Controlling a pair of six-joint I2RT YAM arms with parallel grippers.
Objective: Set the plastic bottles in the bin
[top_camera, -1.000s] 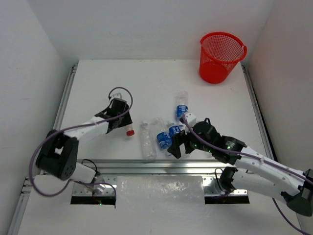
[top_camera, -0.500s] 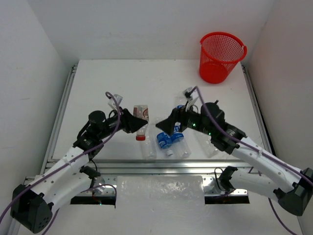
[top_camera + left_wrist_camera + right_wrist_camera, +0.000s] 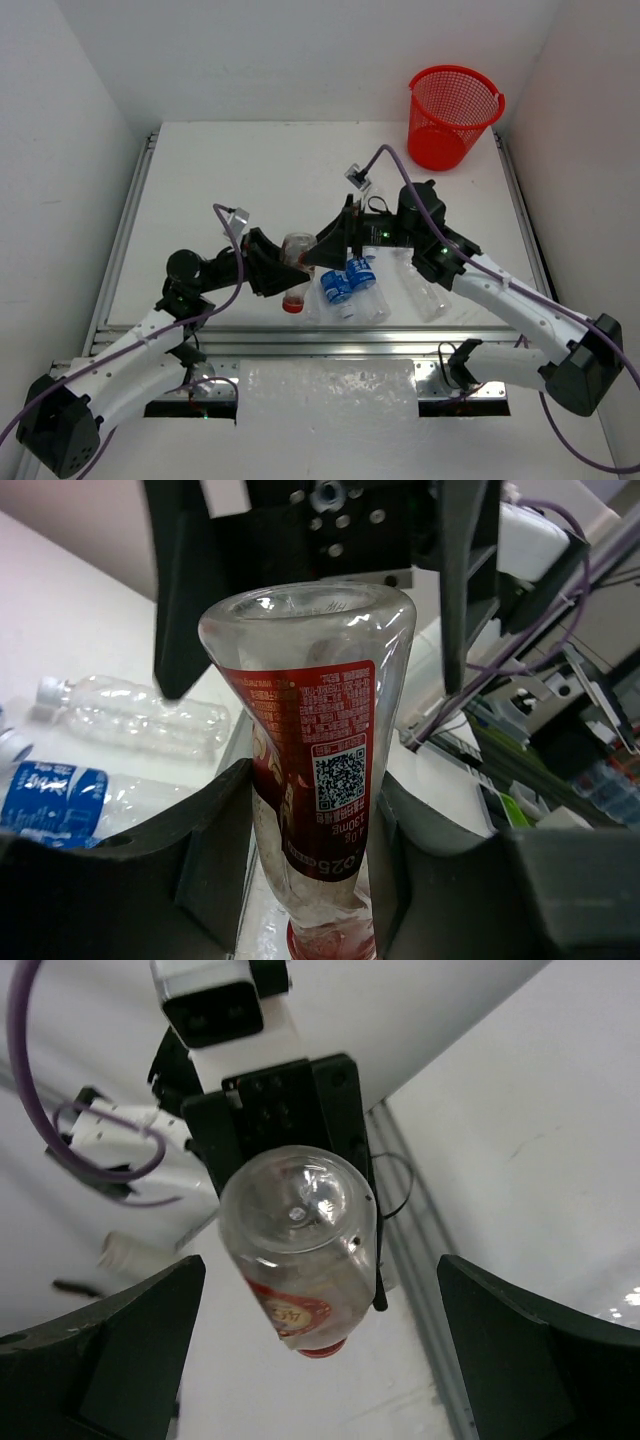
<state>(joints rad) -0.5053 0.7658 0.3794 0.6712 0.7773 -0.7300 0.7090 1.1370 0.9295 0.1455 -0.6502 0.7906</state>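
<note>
"Left gripper (image 3: 287, 266) had its jaws closed on the red-capped bottle (image 3: 310, 740), didn't it?"

"It did. We saw the bottle pinched on its narrower half, toward the neck. It was cap down and base up, lifted off the table (image 3: 250, 170) over the near middle. Our right gripper (image 3: 328, 246) was spread wide, facing that base from just beside it and touching nothing."

"How did we judge it would handle?"

"Light and empty, we thought. The clear wall looked thin, so it would dent under a hard squeeze, and smooth enough to slip or pivot. The left fingers occupied the narrow part. For a hand-over, we reckoned the right would have to take the wide end near the base, squarely across the round."

"And the others?"

"Two blue-labelled bottles (image 3: 345, 282) lay on the table beneath the pair. A clear bottle (image 3: 428, 292) lay just to their right, and all were near the front rail (image 3: 330, 337). We could not make out every bottle from these views."

"Room to move?"

"The bin (image 3: 445, 135) stood in the far right corner, close to the side walls and well apart from the held bottle. Only a blue-labelled bottle lay on the table between them, so the way looked open. The tight spots, we judged, were the two wrists nose to nose and the wall beside the bin's rim."
</note>
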